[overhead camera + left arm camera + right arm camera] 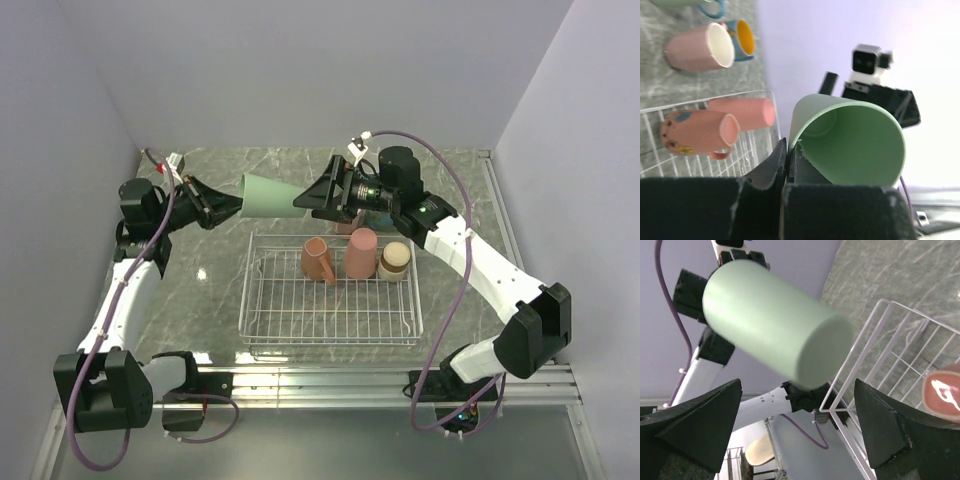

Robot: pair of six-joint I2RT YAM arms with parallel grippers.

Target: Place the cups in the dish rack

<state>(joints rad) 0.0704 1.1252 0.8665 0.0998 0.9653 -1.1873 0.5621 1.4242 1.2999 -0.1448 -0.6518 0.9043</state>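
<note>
A sage green cup (268, 195) hangs on its side in the air above the far left corner of the dish rack (262, 322). My left gripper (222, 208) is shut on its rim (796, 131), one finger inside the cup and one outside. The cup's closed base (822, 352) points at my right gripper (310, 200), which stands open just in front of it, fingers (700, 422) wide apart and touching nothing. In the rack lie a salmon mug (318, 258), a pink cup (361, 252) and a short brown cup (394, 260).
On the marble table beyond the rack lie a pink cup (697, 46) and a blue cup (742, 39) with a yellow inside. Grey walls close in the table on three sides. The near half of the rack (690, 106) holds no cups.
</note>
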